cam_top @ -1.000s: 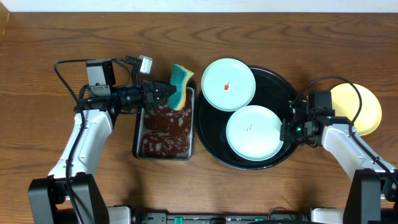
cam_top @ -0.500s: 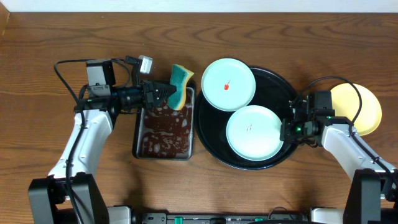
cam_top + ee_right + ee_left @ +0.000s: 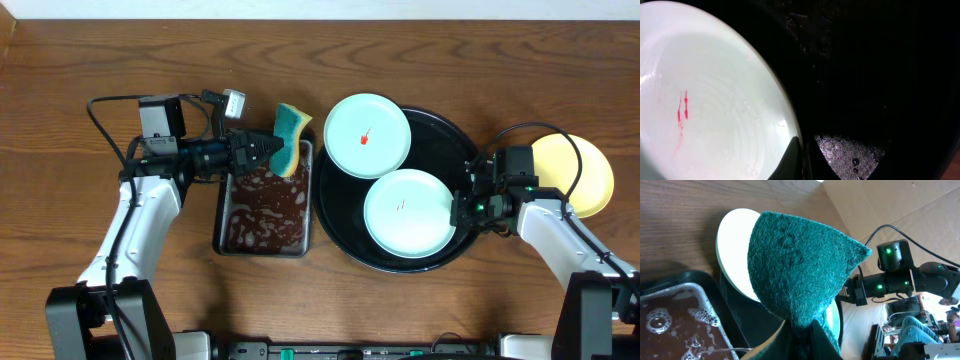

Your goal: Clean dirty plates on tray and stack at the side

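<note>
The black round tray point(image 3: 445, 135) holds two pale blue-green plates. The far plate point(image 3: 367, 135) has a red speck and overhangs the tray's rim. The near plate point(image 3: 408, 212) has faint marks; in the right wrist view point(image 3: 705, 100) they show as red streaks. A pale yellow plate point(image 3: 585, 170) lies on the table right of the tray. My left gripper point(image 3: 272, 152) is shut on a green and yellow sponge point(image 3: 291, 130), held above the pan's far end; the sponge fills the middle of the left wrist view point(image 3: 800, 275). My right gripper point(image 3: 462, 210) is shut on the near plate's right rim point(image 3: 799, 150).
A rectangular metal pan point(image 3: 262, 205) of dark foamy liquid stands left of the tray. Cables run from both arms. The table's far edge is well behind the pan and tray.
Neither arm has moved. Only the foam on the liquid in the pan has shifted.
</note>
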Available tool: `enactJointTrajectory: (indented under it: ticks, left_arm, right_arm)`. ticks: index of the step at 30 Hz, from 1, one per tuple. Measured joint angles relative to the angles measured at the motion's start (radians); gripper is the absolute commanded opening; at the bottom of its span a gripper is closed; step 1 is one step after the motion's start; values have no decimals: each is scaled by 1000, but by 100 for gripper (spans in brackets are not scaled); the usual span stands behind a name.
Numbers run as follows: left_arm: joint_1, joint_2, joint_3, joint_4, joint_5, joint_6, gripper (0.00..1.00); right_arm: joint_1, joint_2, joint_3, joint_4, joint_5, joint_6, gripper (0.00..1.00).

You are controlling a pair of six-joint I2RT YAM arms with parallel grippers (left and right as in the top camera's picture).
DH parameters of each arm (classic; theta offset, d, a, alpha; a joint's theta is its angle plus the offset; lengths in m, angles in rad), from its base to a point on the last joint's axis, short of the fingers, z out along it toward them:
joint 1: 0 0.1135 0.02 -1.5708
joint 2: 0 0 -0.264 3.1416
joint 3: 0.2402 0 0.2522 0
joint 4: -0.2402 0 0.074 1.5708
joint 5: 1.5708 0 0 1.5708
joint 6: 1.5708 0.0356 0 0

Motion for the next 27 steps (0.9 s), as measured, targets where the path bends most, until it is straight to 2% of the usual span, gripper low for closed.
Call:
enactJointTrajectory:
  ticks: [11, 16, 21, 27]
  left_arm:
    - [0, 0, 0, -3, -9, -1, 7]
    - [-21, 0, 0, -50, -106, -1, 7]
    - [-111, 0, 0, -127, -337, -13, 7]
    - [-272, 1, 0, -192, -831, -131, 7]
  right_arm:
    - [0, 0, 0, 3, 0, 0, 1]
    - [0, 0, 0, 11, 0, 0, 1]
    - [0, 0, 0, 15, 0, -2, 1]
    - [0, 0, 0, 19, 1, -2, 1]
